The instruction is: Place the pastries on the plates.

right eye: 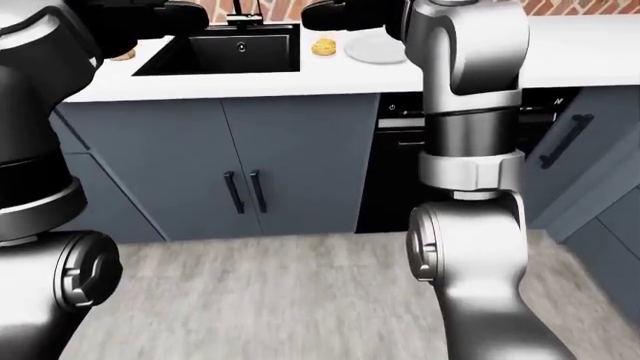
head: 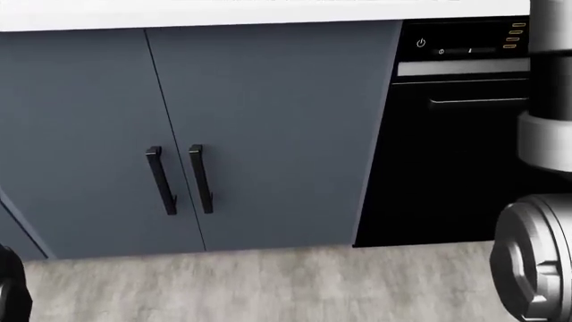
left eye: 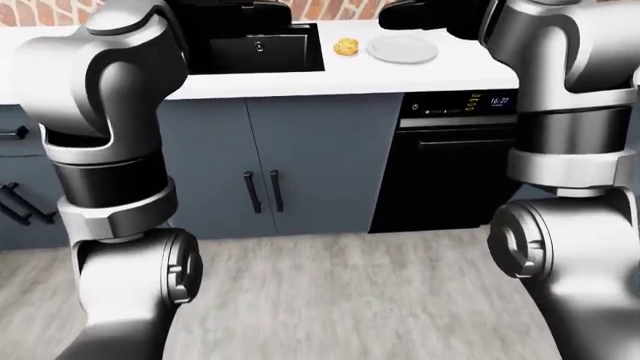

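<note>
A round golden pastry [left eye: 346, 47] lies on the white counter [left eye: 300, 81], between the black sink [left eye: 255, 51] and a pale grey plate [left eye: 402, 49], apart from the plate. A tan bit of what may be a second pastry [right eye: 122, 54] shows at the left of the sink, partly behind my left arm. My right hand [right eye: 345, 15] is a dark shape at the top edge, just above the pastry and plate. My left hand [right eye: 175, 13] is a dark shape over the sink's left side. The fingers of both hands are cut off or too dark to read.
Grey cabinet doors [head: 179, 134] with black handles stand below the counter. A black built-in appliance [head: 456, 154] with a lit display is to their right. More grey cabinets [right eye: 590, 165] stand at the right. A brick wall [left eye: 40, 11] lies behind the counter. The floor [left eye: 340, 300] is grey wood.
</note>
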